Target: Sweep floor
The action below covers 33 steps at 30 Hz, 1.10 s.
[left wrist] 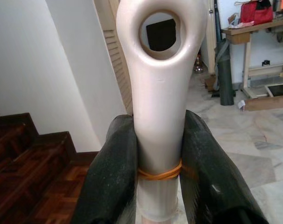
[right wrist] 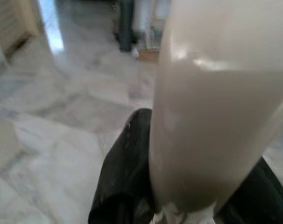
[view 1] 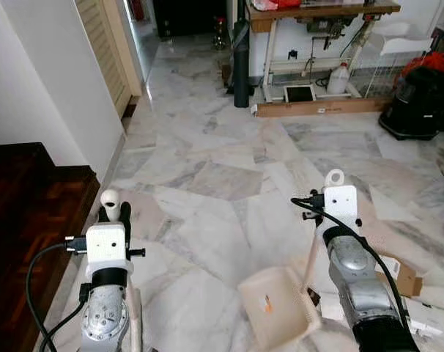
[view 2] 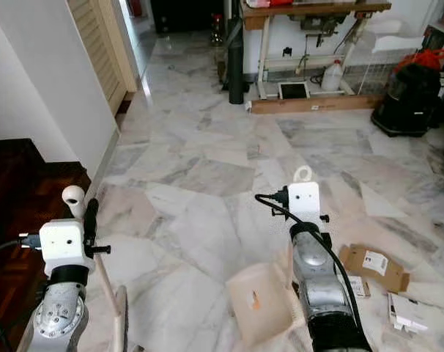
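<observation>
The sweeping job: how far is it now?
Nothing looks swept yet. In hand: the left gripper is shut on the broom handle, the right gripper on the dustpan handle, with the dustpan on the floor. Left: cardboard and paper scraps still lie there.

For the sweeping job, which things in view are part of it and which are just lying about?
Part of the job:
- broom handle, clamped in the left gripper
- dustpan, its handle held by the right gripper
- cardboard and paper scraps on the marble floor

Lying about:
- black vacuum cleaner
- white jug
- workbench
</observation>
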Tool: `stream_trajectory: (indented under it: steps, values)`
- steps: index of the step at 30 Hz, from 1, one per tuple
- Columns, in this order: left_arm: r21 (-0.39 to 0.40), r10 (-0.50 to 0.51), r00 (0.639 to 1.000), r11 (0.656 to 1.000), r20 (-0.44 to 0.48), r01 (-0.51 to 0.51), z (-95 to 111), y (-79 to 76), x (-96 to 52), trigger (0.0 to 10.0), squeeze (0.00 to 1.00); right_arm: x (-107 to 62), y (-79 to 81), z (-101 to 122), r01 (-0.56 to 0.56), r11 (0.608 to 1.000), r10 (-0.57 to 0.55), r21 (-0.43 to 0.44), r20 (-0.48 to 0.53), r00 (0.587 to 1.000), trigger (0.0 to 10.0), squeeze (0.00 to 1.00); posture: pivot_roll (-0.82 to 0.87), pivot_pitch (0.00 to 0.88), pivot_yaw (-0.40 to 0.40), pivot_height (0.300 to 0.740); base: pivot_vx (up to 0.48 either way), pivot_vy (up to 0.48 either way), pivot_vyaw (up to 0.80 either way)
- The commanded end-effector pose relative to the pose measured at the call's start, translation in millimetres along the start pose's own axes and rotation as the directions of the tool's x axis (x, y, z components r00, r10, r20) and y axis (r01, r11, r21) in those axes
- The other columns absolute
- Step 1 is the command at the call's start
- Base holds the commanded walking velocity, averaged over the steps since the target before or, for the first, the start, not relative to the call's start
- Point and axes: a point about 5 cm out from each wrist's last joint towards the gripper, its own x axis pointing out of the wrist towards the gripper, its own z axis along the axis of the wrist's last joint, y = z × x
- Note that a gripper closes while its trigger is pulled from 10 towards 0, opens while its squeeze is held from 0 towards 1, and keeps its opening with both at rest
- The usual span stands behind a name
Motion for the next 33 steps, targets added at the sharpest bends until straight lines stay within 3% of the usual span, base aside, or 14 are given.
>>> stream_trajectory:
  steps: [1, 2, 7, 12, 17, 21, 33]
  values:
    - [0.015, 0.010, 0.999, 1.000, 0.034, -0.010, 6, 6.1, 5.9, 10.0, 0.00, 9.3, -4.6, 13, 0.043, 0.999, -0.044, 0.013, 0.037, 0.998, 10.0, 0.00, -0.27, 0.047, 0.076, 0.740, 0.000, 0.000, 0.00]
    - [0.014, 0.012, 0.999, 1.000, 0.034, -0.012, 6, 7.0, 6.3, 10.0, 0.00, 14.9, -6.2, 17, 0.066, 0.997, -0.068, 0.050, 0.038, 0.997, 10.0, 0.00, -0.27, 0.045, 0.077, 0.740, 0.000, 0.000, 0.00]
    - [0.013, 0.009, 0.999, 1.000, 0.036, -0.010, 7, 7.6, 6.8, 10.0, 0.00, 26.7, -2.5, 35, 0.065, 0.997, -0.069, 0.049, 0.074, 0.995, 10.0, 0.00, -0.27, 0.043, 0.079, 0.740, 0.000, 0.000, 0.00]
    - [0.010, 0.009, 0.999, 1.000, 0.037, -0.009, 7, 7.4, 7.2, 10.0, 0.00, 29.6, -1.0, 27, 0.066, 0.997, -0.068, 0.051, 0.043, 0.997, 10.0, 0.00, -0.26, 0.045, 0.080, 0.740, 0.000, 0.000, 0.00]
    - [0.012, 0.013, 0.999, 1.000, 0.036, -0.013, 7, 9.5, 6.5, 10.0, 0.00, 26.7, 1.6, -1, 0.068, 0.998, -0.067, 0.016, -0.058, 0.996, 10.0, 0.00, -0.25, 0.047, 0.080, 0.740, 0.000, 0.000, 0.00]
    - [0.017, 0.018, 0.999, 1.000, 0.035, -0.018, 6, 12.9, 6.4, 10.0, 0.00, 24.6, 4.5, -11, 0.062, 0.998, -0.062, -0.006, -0.084, 0.995, 10.0, 0.00, -0.24, 0.048, 0.082, 0.740, 0.000, 0.000, 0.00]
    - [0.005, 0.029, 0.999, 1.000, 0.013, -0.030, 1, 16.0, 7.8, 10.0, 0.00, 22.4, 13.6, -15, 0.036, 0.998, -0.040, -0.055, -0.072, 0.997, 10.0, 0.00, -0.23, 0.049, 0.089, 0.740, 0.000, 0.000, 0.00]
